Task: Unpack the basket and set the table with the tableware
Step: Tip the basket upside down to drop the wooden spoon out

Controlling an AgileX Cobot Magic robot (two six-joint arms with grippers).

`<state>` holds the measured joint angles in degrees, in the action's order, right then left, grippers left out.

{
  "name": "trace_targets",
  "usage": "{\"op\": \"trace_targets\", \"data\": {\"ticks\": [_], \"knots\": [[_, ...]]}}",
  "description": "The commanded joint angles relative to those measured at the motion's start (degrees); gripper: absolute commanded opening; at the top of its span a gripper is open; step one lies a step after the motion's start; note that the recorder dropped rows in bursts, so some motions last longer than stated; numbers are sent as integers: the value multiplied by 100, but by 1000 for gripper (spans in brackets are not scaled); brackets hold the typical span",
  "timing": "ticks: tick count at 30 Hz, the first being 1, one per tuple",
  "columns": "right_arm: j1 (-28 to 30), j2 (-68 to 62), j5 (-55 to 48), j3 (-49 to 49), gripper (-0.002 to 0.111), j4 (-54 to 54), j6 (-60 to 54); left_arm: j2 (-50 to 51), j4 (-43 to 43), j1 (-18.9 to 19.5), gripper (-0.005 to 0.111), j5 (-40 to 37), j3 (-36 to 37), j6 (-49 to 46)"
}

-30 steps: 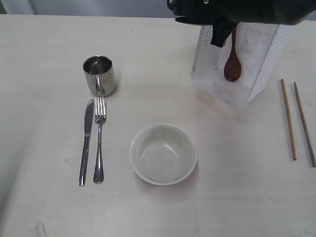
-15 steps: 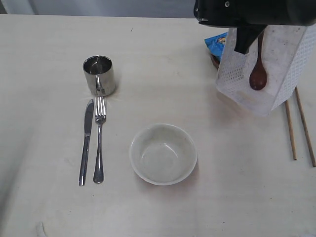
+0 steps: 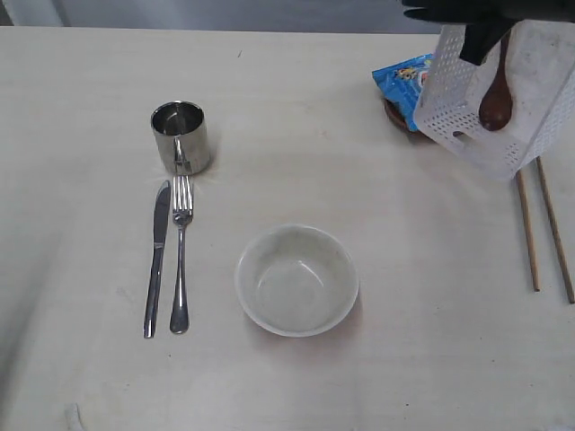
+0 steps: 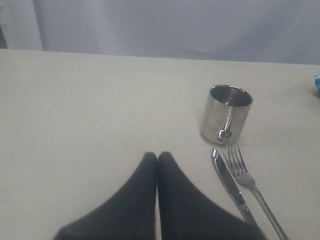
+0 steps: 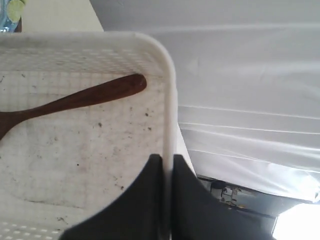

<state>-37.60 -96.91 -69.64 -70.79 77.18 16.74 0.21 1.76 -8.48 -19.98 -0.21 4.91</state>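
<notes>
My right gripper [image 5: 167, 159] is shut on the rim of the white lattice basket [image 3: 458, 108], holding it tilted above the table [image 3: 404, 377] at the far right. A reddish-brown wooden spoon [image 3: 496, 97] lies inside against the basket floor [image 5: 75, 150], and the spoon [image 5: 75, 100] also shows in the right wrist view. The right gripper [image 3: 476, 45] comes in from the top edge. On the table lie the white bowl [image 3: 296, 280], steel cup [image 3: 181, 136], knife [image 3: 157, 260], fork [image 3: 181, 260] and two chopsticks [image 3: 526, 224]. My left gripper [image 4: 157, 157] is shut and empty, well away from the cup [image 4: 227, 114].
A blue chips bag [image 3: 404, 76] rests on a brown plate [image 3: 393, 115] just left of the raised basket. The chopsticks run under the basket's lower corner. The knife [image 4: 230, 185] and fork [image 4: 247, 175] lie right of my left gripper.
The right gripper has carried the tilted basket with the spoon to the right and upward, uncovering the chips bag and the brown plate. Everything else is still.
</notes>
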Motion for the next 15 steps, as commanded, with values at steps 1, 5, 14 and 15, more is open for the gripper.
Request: {"op": "trace_targets", "data": {"ticks": [1, 5, 14, 15], "knots": [[-98, 211, -33, 4, -1, 200, 62, -21, -5, -27, 0, 12, 21, -17], [-456, 488, -33, 108, -1, 566, 149, -21, -5, -27, 0, 12, 21, -17], [-510, 792, -33, 421, -1, 1089, 450, -21, -5, -27, 0, 12, 21, -17], [-456, 792, -33, 446, -1, 984, 396, -21, -5, -27, 0, 12, 21, -17]]}}
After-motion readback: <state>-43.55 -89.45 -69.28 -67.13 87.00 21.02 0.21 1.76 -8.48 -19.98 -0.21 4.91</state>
